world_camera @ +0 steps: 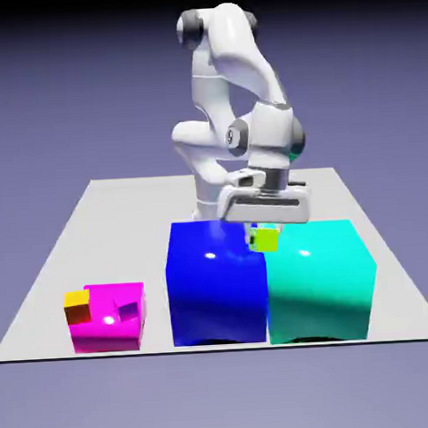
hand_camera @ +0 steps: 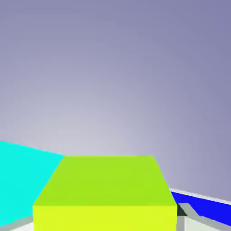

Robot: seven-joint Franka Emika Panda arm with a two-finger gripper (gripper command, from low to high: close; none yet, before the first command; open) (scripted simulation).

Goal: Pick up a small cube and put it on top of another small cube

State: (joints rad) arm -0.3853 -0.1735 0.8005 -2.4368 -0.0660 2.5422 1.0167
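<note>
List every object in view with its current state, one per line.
gripper: shut on the lime cube, above the big blocks.
lime cube: held between the fingers, lifted.
blue block: on the table, touching the cyan block.
cyan block: on the table.
magenta block: on the table.
orange-yellow cube: resting on the magenta block.
purple cube: resting on the magenta block.

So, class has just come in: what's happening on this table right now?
A white robot arm has its gripper shut on a tiny lime cube, held up above the seam between the big blue block and the big cyan block. In the hand view the lime cube fills the space between the fingers. At the exterior view's left sits a pink block with a small orange-yellow cube and a small purple cube at it. Those two small cubes are stacked on the pink block.
</note>
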